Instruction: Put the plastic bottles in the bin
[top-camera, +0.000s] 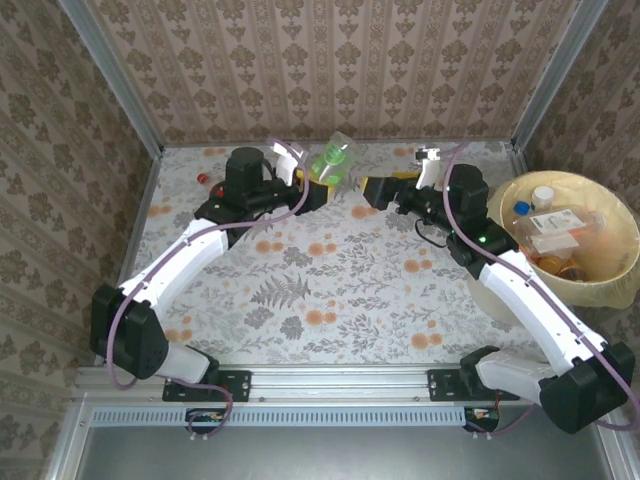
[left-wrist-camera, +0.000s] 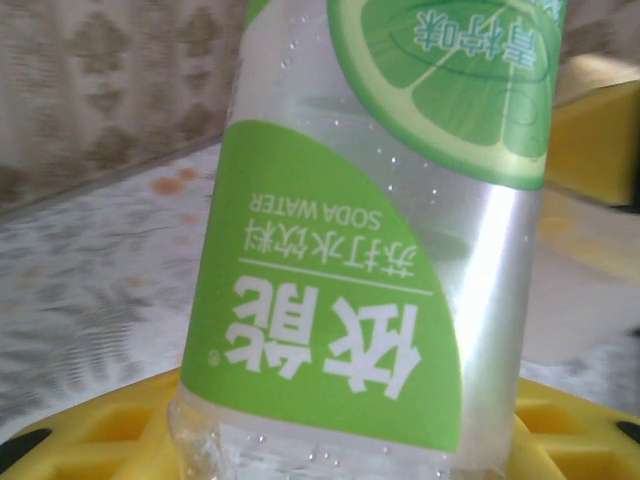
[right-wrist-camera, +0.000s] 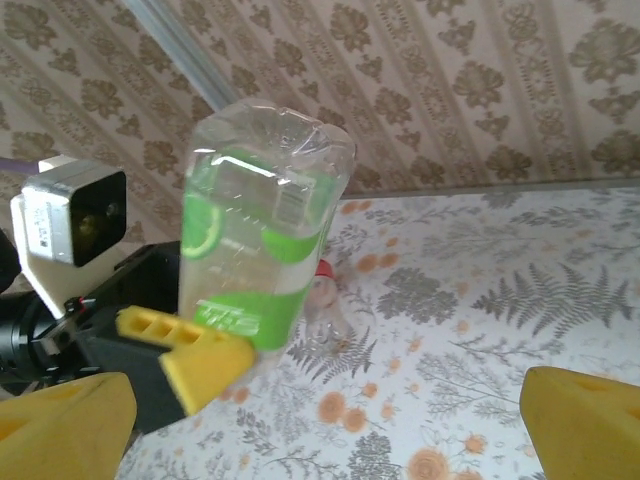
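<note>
Light soft and even, bright overall; we note only faint shadows on the table (top-camera: 340, 290). Overhead view sharp. Left wrist view: green-label bottle (left-wrist-camera: 380, 260) fairly sharp, with a white glare stripe down its side; wallpaper (left-wrist-camera: 100, 90) behind it blurred. Right wrist view slightly soft.

The green-labelled bottle (left-wrist-camera: 380, 300) runs off the top and bottom of the left wrist view, so neither end can be seen, and the wall (left-wrist-camera: 110, 90) behind it is a blur. In the right wrist view it hides most of a second bottle (right-wrist-camera: 325, 320) — just a red cap and clear neck show. The bottles (top-camera: 560, 232) in the bin (top-camera: 600, 292) are too small and overlapped to count
</note>
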